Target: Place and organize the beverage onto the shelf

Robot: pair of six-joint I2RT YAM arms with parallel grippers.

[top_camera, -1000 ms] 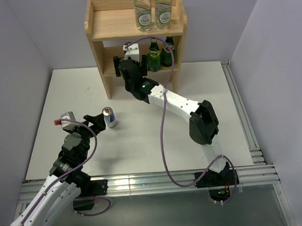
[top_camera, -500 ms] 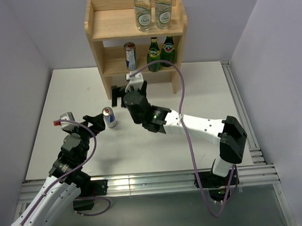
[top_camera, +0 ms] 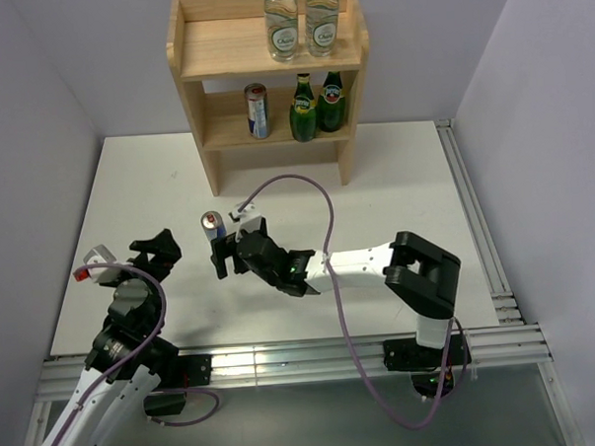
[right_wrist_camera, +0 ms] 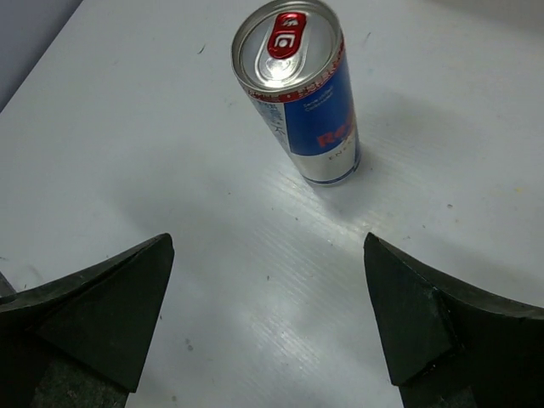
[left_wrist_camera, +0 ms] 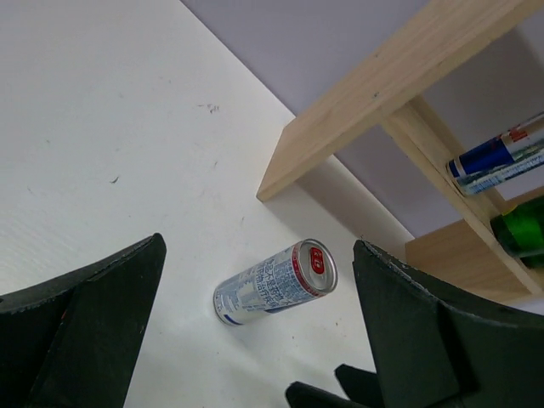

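A slim silver-blue-red can (top_camera: 214,225) stands upright on the white tabletop (top_camera: 375,180), well inside its edges. The right fingers (right_wrist_camera: 93,310) gape wide beside it, empty; left fingers (left_wrist_camera: 85,327) likewise.

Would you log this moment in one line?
right gripper open, facing can | left gripper open, empty | can not yet on shelf

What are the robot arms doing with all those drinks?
They are putting drinks on the wooden shelf. Two water bottles stand on top; a can and two green bottles stand on the middle board. The last can stands on the table. The right gripper is open and pointed at it, not touching. The left gripper is open too, off to the side.
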